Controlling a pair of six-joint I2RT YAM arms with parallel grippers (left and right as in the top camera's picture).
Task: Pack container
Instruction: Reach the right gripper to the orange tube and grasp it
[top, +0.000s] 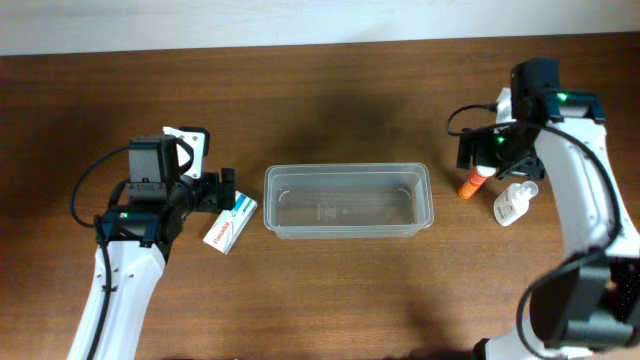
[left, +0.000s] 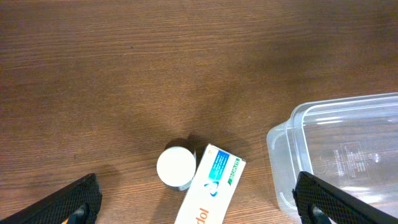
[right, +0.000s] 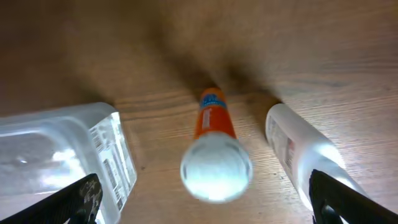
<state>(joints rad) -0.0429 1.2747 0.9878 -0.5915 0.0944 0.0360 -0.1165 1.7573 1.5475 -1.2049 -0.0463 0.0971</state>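
Left gripper over apparently wooden table

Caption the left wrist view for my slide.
Open left gripper over white-capped bottle and small box, beside the empty clear container.

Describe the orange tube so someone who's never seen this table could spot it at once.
Find the clear container in the middle of the table and look just past its right end. Two small items sit there; the orange tube is the nearer one, white-capped, while its neighbour, the bottle, is all pale.
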